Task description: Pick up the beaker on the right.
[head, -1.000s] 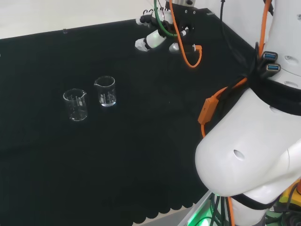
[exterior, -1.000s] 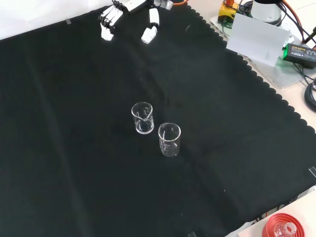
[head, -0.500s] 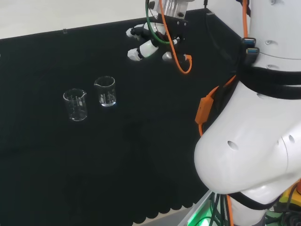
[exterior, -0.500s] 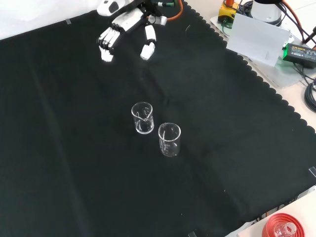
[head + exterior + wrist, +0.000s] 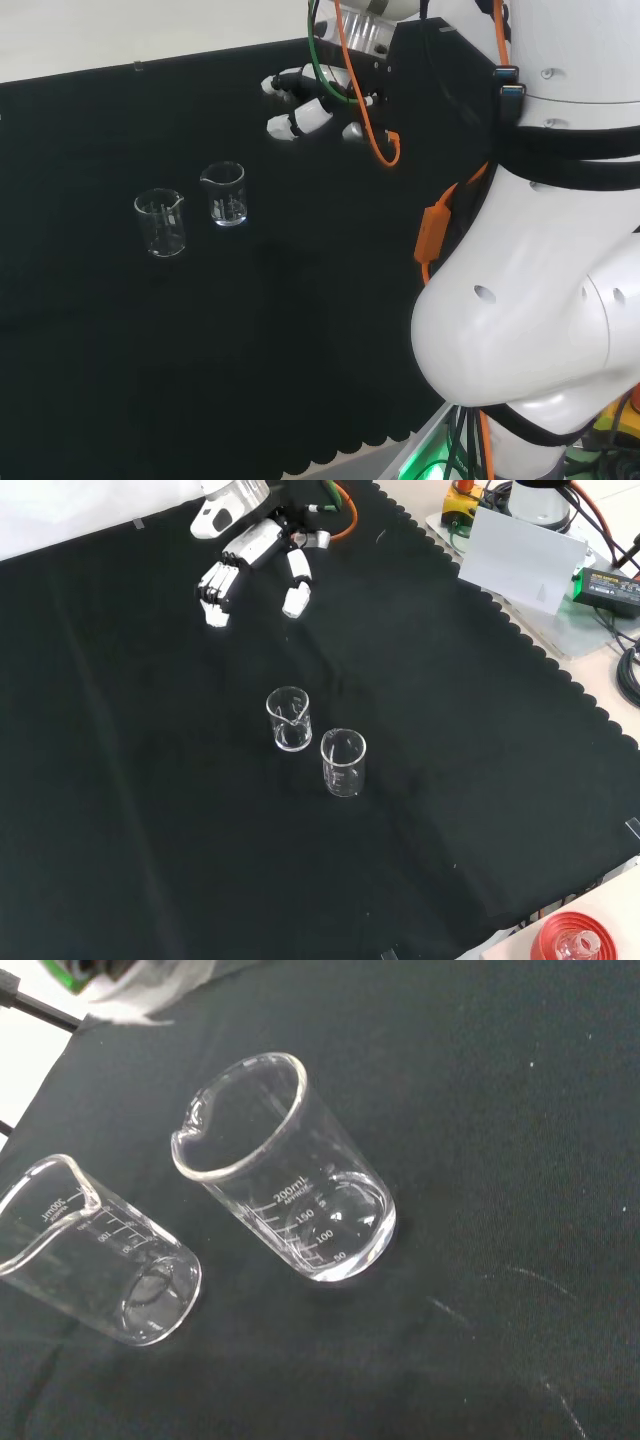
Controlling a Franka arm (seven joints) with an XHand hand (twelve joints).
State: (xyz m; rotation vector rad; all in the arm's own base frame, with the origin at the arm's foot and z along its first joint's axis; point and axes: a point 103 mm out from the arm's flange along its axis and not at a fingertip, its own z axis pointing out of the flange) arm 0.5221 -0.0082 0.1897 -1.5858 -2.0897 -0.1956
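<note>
My desk [image 5: 480, 780] is big and covered with a black cloth. My white arm [image 5: 540, 300] takes up the right side of the head view.

My robot hand [image 5: 245, 560] hangs over the far part of the cloth in the front view. Its fingers [image 5: 214, 588] are spread and only a little bent, with the thumb [image 5: 295, 585] held apart from them. It holds nothing and touches nothing.

Two clear glass beakers stand upright in the middle of the cloth, just beside each other but not touching. Both look empty. In the head view, the right beaker [image 5: 225, 194] is the one I think I must pick up. It is the upper left one of the pair in the front view [image 5: 289, 719], and it is the one closer to my robot hand. The other beaker [image 5: 162, 223] stands past it, farther from my robot hand.

From my robot hand, the right beaker lies down and to the left in the head view, well apart. I think I must reach that way and come at its side. I should take care not to bump the other beaker, because it is so close.
</note>
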